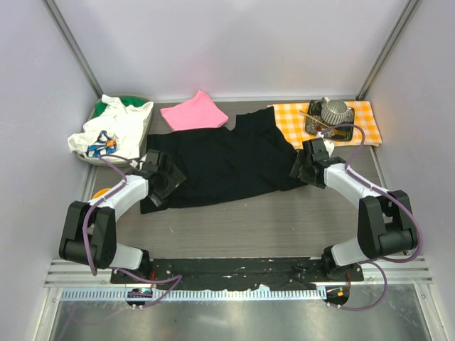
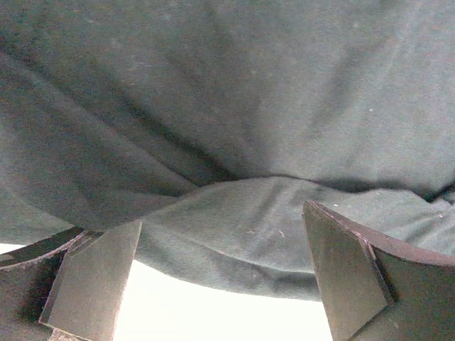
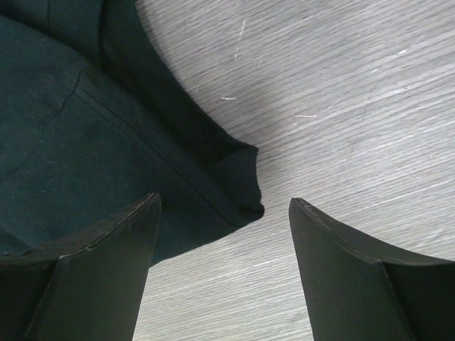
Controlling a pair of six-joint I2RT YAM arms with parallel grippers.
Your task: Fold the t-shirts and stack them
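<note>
A large black t-shirt [image 1: 224, 160] lies spread and rumpled across the middle of the table. A folded pink t-shirt [image 1: 194, 113] lies behind it. My left gripper [image 1: 165, 179] is open at the shirt's left edge; in the left wrist view the black cloth [image 2: 234, 142] fills the frame, its edge lying between the open fingers [image 2: 92, 280]. My right gripper [image 1: 302, 168] is open at the shirt's right edge; in the right wrist view a black corner [image 3: 238, 177] lies between the fingers [image 3: 99, 270], above the table.
An orange-and-white checked cloth [image 1: 362, 121] at the back right carries a dark tray with a metal cup [image 1: 333, 112]. A heap of white and green clothes [image 1: 114, 128] lies at the back left. An orange object [image 1: 101, 192] lies by the left arm.
</note>
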